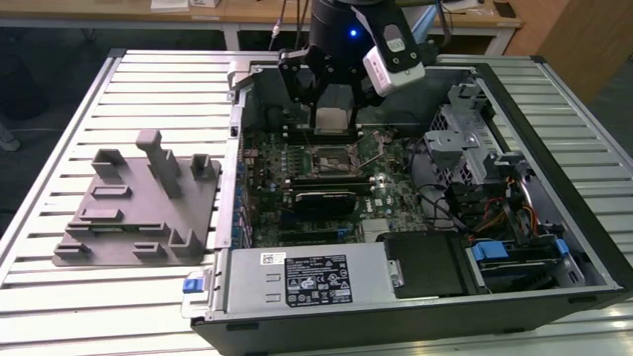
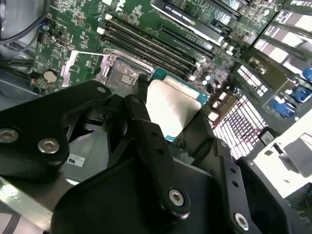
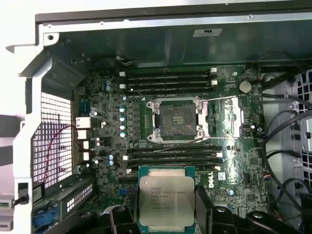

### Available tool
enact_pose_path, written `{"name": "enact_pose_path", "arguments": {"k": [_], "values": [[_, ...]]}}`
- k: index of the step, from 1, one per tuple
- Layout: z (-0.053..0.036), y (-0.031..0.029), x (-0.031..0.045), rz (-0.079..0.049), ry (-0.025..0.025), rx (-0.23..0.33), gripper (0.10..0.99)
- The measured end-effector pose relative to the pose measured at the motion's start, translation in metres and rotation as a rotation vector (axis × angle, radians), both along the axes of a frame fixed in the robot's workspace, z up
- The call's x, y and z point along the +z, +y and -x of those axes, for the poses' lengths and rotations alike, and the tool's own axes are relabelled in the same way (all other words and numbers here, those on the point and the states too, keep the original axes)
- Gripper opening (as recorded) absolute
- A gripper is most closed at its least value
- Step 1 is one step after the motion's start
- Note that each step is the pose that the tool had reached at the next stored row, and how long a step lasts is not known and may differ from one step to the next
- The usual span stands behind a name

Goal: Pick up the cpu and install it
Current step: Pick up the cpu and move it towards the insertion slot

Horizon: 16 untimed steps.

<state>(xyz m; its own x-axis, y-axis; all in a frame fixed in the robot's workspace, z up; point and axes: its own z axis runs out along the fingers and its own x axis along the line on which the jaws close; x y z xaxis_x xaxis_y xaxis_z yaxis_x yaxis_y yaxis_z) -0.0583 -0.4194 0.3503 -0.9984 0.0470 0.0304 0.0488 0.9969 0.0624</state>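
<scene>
Your hand is closed on the cpu, with a black finger pressed against each of two opposite edges. You can see the same grip in the second wrist view, where the fingers squeeze the chip from both sides. The cpu's shiny silver top faces the first wrist camera, and its thin green edge shows all round.

The cpu is up in the air inside the open case, over the green board. It touches nothing but your hand. The socket lies on the board near the cpu, with a row of long black slots between them in the first wrist view. The socket's dark middle shows, and its metal frame sits around it.

The case lies on its side on the slatted worktop. A grey tray with upright posts sits on the worktop at the exterior view's left of the case, well apart from your hand.
</scene>
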Motion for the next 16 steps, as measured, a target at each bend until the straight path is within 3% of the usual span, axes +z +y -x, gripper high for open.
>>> {"name": "enact_pose_path", "arguments": {"k": [10,16], "values": [[-0.0053,0.0,-0.0182,0.0,0.0111,0.0,0.545],[-0.0094,0.0006,-0.0291,0.0,0.0208,0.0,0.545]]}}
